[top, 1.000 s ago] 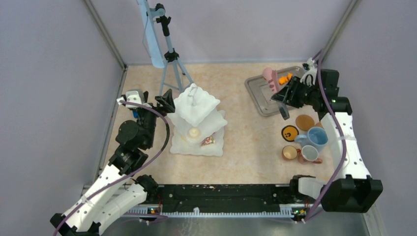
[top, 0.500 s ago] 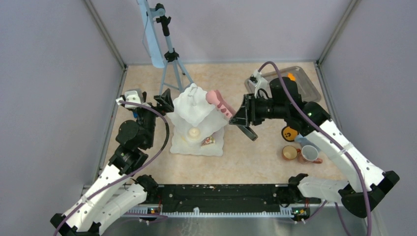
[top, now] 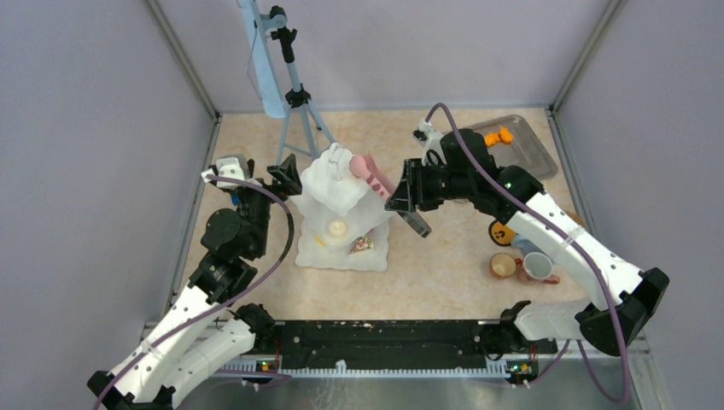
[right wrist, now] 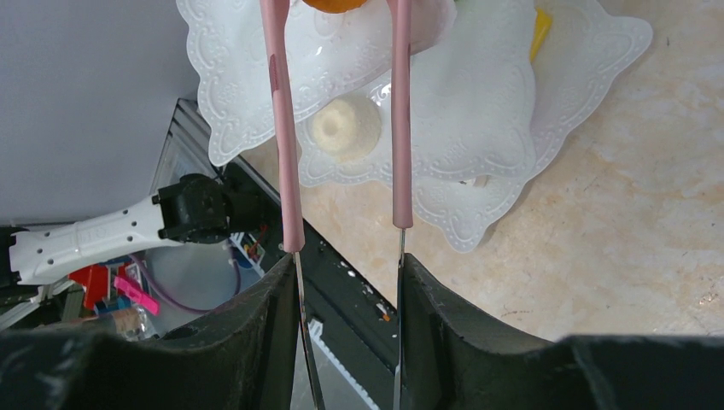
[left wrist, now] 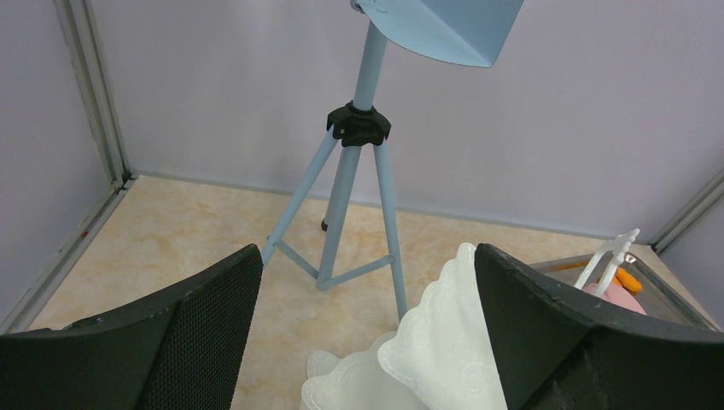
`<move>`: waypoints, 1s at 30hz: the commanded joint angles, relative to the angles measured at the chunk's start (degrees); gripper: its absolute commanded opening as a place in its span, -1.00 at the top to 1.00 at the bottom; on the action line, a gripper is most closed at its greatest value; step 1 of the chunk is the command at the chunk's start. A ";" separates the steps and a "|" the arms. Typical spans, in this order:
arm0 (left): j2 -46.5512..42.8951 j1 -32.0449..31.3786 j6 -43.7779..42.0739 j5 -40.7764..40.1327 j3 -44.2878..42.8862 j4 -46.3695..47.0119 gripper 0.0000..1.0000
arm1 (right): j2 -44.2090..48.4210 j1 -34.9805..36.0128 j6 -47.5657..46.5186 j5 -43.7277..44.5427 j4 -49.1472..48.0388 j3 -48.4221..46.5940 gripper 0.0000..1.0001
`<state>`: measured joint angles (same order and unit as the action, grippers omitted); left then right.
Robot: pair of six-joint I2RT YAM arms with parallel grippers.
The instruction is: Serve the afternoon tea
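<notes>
My right gripper is shut on the pink tongs, which reach over the top tier of the white tiered stand. In the right wrist view the tongs pinch an orange pastry at the top edge, above the stand. A cream pastry and a cake slice lie on the lower tiers. Another orange pastry sits on the metal tray. An orange-brown mug and a whitish-pink mug stand at the right. My left gripper is open and empty beside the stand's left side.
A blue tripod stands behind the stand, close to my left gripper, and fills the left wrist view. A yellow smiley coaster and a blue mug lie partly under the right arm. Grey walls close in three sides.
My right arm swung left from the metal tray to the tiered stand, carrying the pink tongs with it. The left arm has not moved.
</notes>
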<state>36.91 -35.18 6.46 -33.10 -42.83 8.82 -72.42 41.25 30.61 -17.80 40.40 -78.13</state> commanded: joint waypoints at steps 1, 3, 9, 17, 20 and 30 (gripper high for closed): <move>-0.03 0.36 -0.56 -0.13 0.25 1.29 -0.97 | -0.04 0.76 -0.82 0.87 -3.05 -3.61 0.29; -0.03 0.35 -0.58 -0.04 0.23 1.29 -0.97 | -0.19 0.84 -0.93 0.84 -3.40 -3.52 0.24; 0.03 0.33 -0.61 0.05 0.23 1.38 -0.97 | 0.10 0.87 -0.90 0.04 -4.65 -3.52 0.13; 0.01 0.37 -0.65 0.41 0.28 1.33 -0.97 | 0.73 0.84 -0.93 -0.70 -5.70 -3.14 0.00; 0.02 0.30 -0.60 0.48 0.21 1.29 -0.98 | 0.96 0.84 -0.91 -0.50 -5.83 -3.21 -0.03; 0.01 0.37 -0.64 0.58 0.26 1.37 -0.97 | 6.08 -1.23 -2.57 11.43 0.79 -8.23 -0.01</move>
<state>36.91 -35.11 6.26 -32.86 -42.83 8.82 -71.92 41.25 29.69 -14.00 39.29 -79.68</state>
